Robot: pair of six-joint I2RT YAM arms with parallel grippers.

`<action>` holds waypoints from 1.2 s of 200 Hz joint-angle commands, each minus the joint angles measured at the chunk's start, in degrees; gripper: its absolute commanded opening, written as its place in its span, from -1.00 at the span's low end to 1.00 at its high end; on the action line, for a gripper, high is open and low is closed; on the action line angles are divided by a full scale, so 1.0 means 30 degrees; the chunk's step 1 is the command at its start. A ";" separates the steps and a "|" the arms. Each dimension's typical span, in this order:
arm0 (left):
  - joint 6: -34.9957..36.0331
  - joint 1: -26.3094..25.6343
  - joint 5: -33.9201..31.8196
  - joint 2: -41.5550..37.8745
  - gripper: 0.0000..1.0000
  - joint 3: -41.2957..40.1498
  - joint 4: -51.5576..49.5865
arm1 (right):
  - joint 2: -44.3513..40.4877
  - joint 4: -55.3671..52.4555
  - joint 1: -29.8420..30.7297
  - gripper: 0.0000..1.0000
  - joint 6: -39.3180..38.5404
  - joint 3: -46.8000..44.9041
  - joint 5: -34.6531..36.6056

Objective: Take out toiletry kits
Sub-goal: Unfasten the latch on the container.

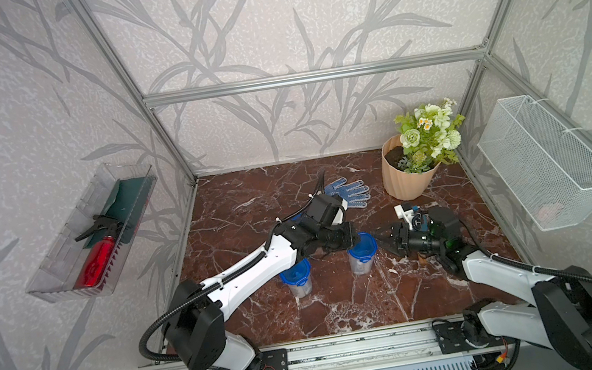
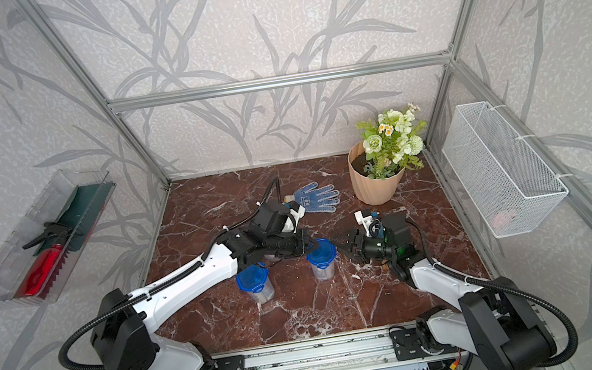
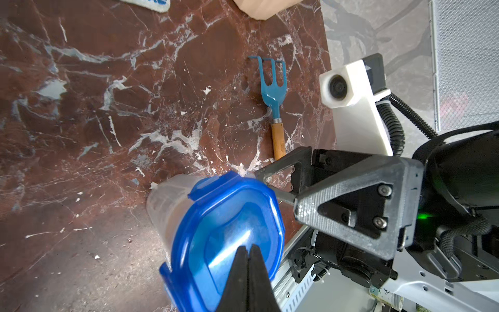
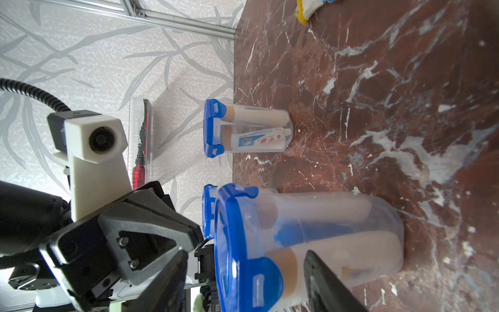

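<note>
Two arms, left arm point(image 1: 248, 274) and right arm point(image 1: 498, 271), meeting over the middle of the marble table point(image 1: 249, 201) and blocking much of the centre in both top views. Dotted glove point(image 1: 351, 193) partly covered by the left wrist.

Near cup point(image 4: 337, 229): clear, upright, blue lid point(image 3: 229, 229) on, standing between the two grippers. Contents smeared through the wall: gold-capped white shape and something blue, too blurry to name.

Far cup point(image 4: 251, 127): upright, lidded, well apart from both grippers, beside the left forearm. Kit readable inside: white bottle point(image 4: 259, 114), toothpaste tube point(image 4: 259, 140).

Third lid edge point(image 4: 208, 210) peeking out behind the near cup, rest hidden.

Left gripper point(image 3: 247, 252): fingers pressed together, tips over the near cup's lid; cannot tell whether touching it or pinching a tab.

Right gripper point(image 1: 379, 243): fingers spread wide, one past the lid, one along the cup wall, not clamped; contact unclear.

Garden fork point(image 3: 274, 108) flat on the table beyond the near cup, handle end hidden behind a right finger.
</note>
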 commanded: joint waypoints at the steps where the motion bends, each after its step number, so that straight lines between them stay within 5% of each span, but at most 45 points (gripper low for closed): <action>1: -0.0436 -0.0164 0.0491 0.0260 -1.00 0.0532 0.0105 | 0.0640 0.2358 -0.0085 0.34 0.1041 -0.0302 -0.0844; 102: -0.0643 -0.0285 0.0462 0.1229 -1.00 0.0063 -0.0183 | 0.2549 0.9276 -0.0114 0.18 0.5033 -0.1645 -0.1606; 240: -0.1052 -0.0309 0.0851 0.2409 -1.00 -0.1006 -0.1197 | 0.3155 1.3988 -0.0788 -0.03 0.8399 -0.2668 -0.1954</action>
